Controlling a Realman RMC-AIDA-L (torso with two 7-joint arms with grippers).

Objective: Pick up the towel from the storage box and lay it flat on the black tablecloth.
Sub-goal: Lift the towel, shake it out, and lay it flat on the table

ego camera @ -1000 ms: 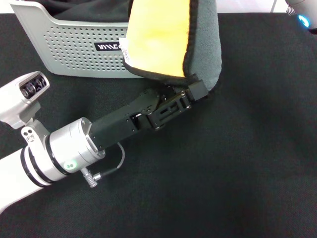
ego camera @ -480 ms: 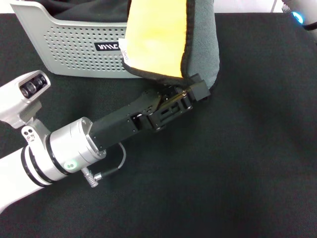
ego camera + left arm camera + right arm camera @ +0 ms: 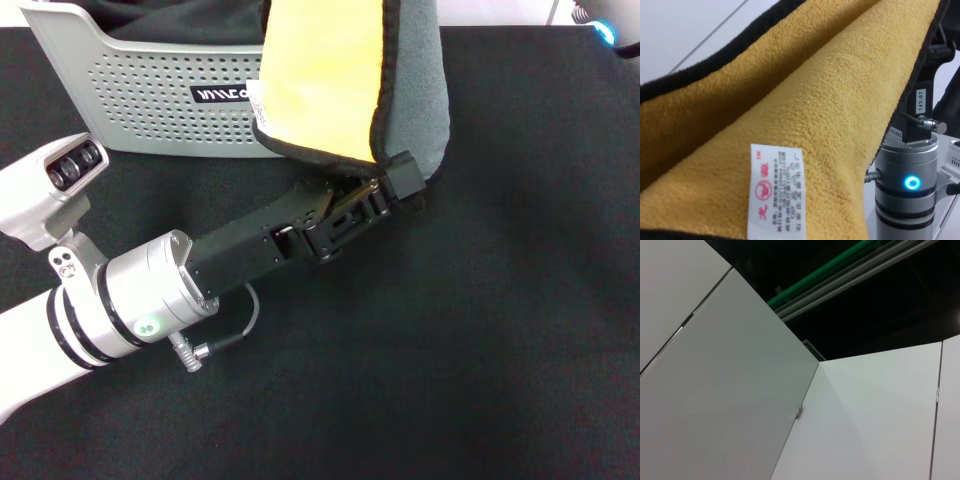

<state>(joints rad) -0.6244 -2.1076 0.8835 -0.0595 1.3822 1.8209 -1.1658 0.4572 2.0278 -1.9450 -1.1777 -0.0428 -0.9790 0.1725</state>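
over the black tablecloth [image 3: 480, 330], the left gripper [image 3: 385, 185] had edged slightly right since a moment earlier, closing on the towel [image 3: 345, 80], which hung yellow face out beside the storage box [image 3: 130, 110] behind; right gripper unseen.

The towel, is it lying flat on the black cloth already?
No, the towel hangs folded in the air, its lower corner at the left gripper.

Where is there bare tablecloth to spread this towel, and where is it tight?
The black tablecloth lies bare to the right of the left gripper and along the near edge. It is crowded at the far left: the storage box stands there, the hanging towel drapes beside it, and the left arm crosses the near left.
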